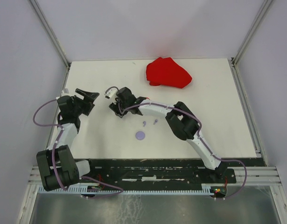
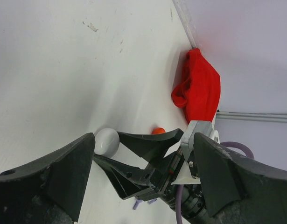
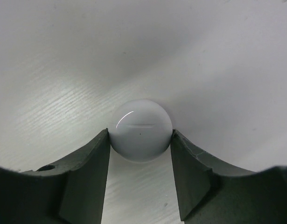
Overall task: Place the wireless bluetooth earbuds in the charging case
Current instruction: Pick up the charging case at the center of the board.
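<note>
Evidently the right gripper (image 3: 140, 151) pinches the white case (image 3: 141, 126); hold it level, seam probably upward, while the left gripper (image 1: 88, 94), wide and empty, fetches the nearer earbuds (image 1: 144, 123).

Red cloth (image 1: 168, 73), white case (image 3: 141, 130), lilac earbuds (image 1: 155, 122), lilac case (image 1: 140, 135).

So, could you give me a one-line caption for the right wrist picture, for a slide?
Right gripper clamps a round white case between its dark fingers, white table behind.

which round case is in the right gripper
The white case, pinched in the right gripper; the lilac case lies loose on the table.
</note>
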Robot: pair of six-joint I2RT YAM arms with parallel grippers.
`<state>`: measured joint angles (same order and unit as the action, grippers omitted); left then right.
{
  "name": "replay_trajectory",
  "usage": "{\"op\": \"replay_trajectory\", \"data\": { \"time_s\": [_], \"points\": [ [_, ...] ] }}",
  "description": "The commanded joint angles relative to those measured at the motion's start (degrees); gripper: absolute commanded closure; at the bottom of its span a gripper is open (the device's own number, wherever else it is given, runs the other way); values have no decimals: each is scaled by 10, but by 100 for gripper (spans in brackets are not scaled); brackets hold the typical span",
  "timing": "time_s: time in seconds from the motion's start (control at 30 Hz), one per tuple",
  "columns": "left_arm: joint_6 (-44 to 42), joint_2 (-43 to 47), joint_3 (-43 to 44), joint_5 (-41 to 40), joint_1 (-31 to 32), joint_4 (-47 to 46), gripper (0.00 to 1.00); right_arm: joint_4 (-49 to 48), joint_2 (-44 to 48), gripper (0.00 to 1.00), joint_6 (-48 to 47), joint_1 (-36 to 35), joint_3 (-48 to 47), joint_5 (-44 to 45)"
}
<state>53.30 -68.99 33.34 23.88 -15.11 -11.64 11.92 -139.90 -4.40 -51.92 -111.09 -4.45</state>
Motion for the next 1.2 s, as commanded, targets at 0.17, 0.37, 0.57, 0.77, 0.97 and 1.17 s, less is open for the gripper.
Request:
{"op": "replay_trajectory", "data": {
  "time_s": [0.17, 0.37, 0.57, 0.77, 0.97, 1.17],
  "points": [
    [27, -56, 20, 98, 1, -57, 10, -177, 167, 54, -12, 13, 183, 15],
    [21, -91, 56, 125, 55, -63, 12, -239, 261, 54, -7, 49, 286, -44],
    [29, -152, 99, 160, 127, -98, 13, -248, 342, 54, -11, 88, 357, -114],
    [29, -195, 128, 181, 175, -126, 14, -226, 393, 55, -27, 106, 399, -138],
    [55, -227, 139, 209, 208, -191, 15, -209, 418, 55, -34, 112, 422, -151],
    [64, -232, 141, 229, 226, -230, 18, -197, 426, 55, -35, 115, 432, -158]
  ]
}}
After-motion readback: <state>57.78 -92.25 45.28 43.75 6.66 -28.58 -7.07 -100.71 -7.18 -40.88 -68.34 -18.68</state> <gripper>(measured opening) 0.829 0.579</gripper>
